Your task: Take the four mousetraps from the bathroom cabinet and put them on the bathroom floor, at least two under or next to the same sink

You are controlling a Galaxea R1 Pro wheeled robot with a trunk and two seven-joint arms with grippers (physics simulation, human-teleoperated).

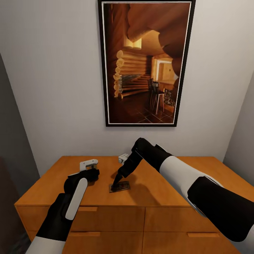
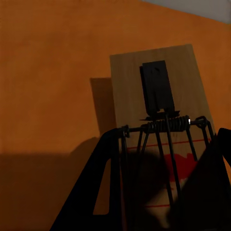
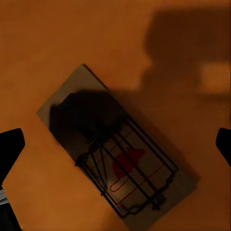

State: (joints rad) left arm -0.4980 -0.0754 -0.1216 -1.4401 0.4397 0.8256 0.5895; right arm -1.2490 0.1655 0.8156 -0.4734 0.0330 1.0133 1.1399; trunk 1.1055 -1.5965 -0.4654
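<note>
A pale wall carries a tall black-framed picture (image 1: 146, 62) of a log-cabin interior, and below it stands a wide orange-brown wooden cabinet (image 1: 176, 208) with flat drawer fronts, whose top serves as the bench. One mousetrap (image 1: 119, 186) lies flat on the bench top, near the middle and toward the front edge, directly under the right end effector (image 1: 116, 182). In the head view its long axis runs roughly side to side, tilted a little. The right wrist view shows this mousetrap (image 3: 115, 144) as a small wooden board with a dark wire frame and a red print at one end, its long axis diagonal in that view; the two dark fingertips (image 3: 10, 147) stand spread wide at either side of it, clear of the board, holding nothing. The left end effector (image 1: 92, 173) is held level with the bench top, to the left of that trap and apart from it. In the left wrist view a mousetrap (image 2: 159, 110) sits between the dark fingers (image 2: 103, 183), wire spring end nearest the camera and its long axis running away along them; whether the fingers actually clamp it I cannot tell. The shadows of both arms fall across the wood.
</note>
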